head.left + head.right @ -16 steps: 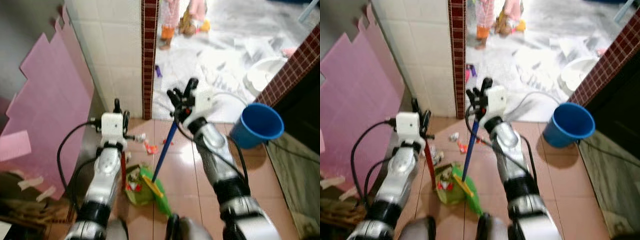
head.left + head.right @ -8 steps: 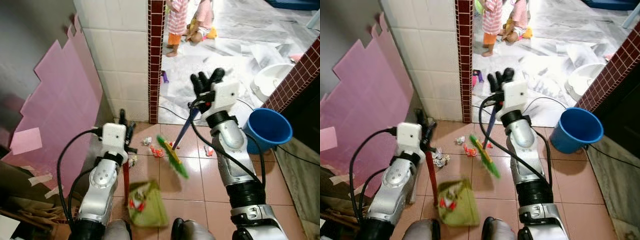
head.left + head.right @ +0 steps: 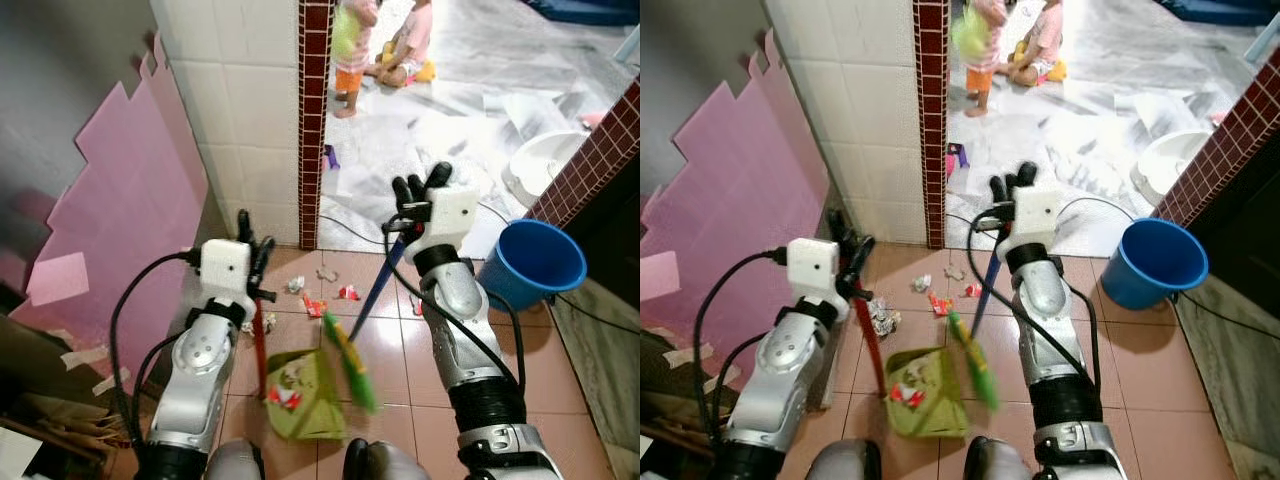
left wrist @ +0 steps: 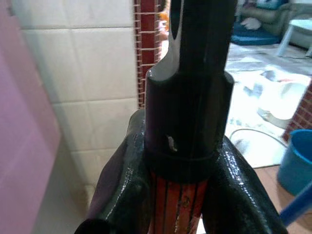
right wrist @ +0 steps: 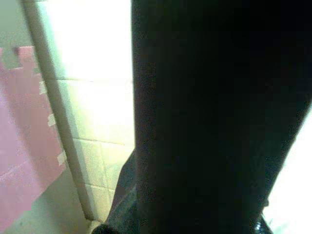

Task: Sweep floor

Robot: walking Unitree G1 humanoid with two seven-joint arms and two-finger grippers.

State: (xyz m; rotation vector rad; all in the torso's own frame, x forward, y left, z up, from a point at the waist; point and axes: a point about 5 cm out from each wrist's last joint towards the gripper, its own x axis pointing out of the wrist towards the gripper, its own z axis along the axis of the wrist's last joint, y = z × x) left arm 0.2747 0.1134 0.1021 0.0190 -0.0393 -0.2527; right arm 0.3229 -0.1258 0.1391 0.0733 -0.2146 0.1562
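Tiled floor [image 3: 560, 380], scraps [image 3: 318, 290] lying beyond the dustpan [image 3: 300, 395].
Right tool [image 3: 418, 200] is clamped on the broom [image 3: 350, 345], left tool [image 3: 252, 262] on the dustpan's handle; scraps lie wallward of the bristles.

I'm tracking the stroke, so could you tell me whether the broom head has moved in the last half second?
Yes. The broom head swept back from the red-brick pillar, toward the green dustpan.

Dark broom handle [image 5: 209, 122] fills foreground — white tiled wall [image 5: 92, 97] behind, pink panel [image 5: 24, 141] beside it.
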